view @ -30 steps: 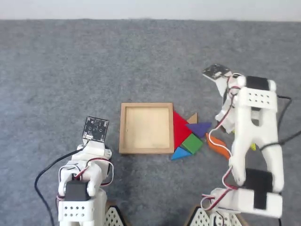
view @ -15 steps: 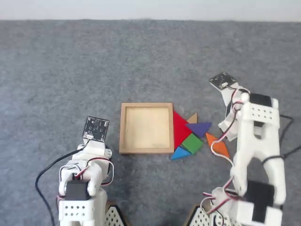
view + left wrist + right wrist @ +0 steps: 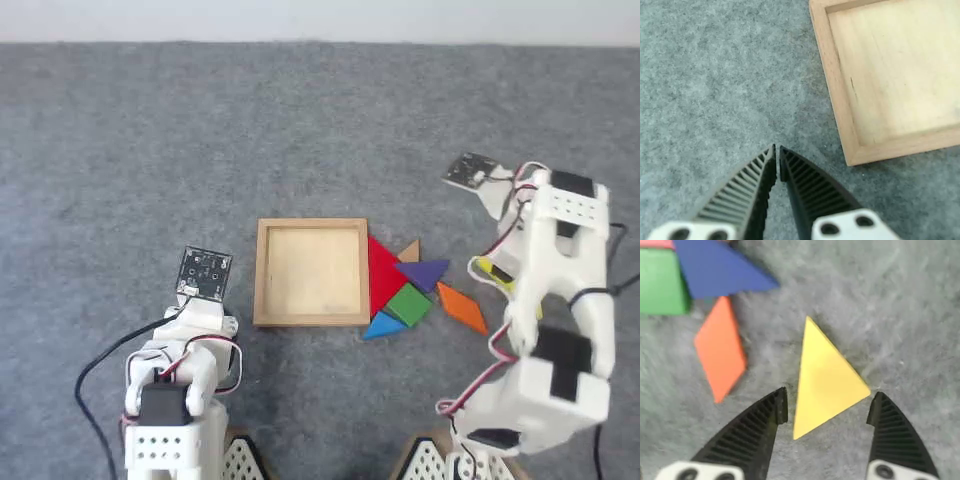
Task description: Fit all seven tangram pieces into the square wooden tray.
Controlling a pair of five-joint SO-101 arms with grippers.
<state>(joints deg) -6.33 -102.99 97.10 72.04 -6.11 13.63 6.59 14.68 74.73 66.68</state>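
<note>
Wooden tray bare, all seven to go!
Pieces cluster just right of it; right gripper spread astride the yellow triangle, left gripper pressed together near the tray.

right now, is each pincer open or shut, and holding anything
Left pincer: shut, empty, beside the wooden tray.
Right pincer: open, one finger on each side of the yellow triangle, not gripping it.
</note>
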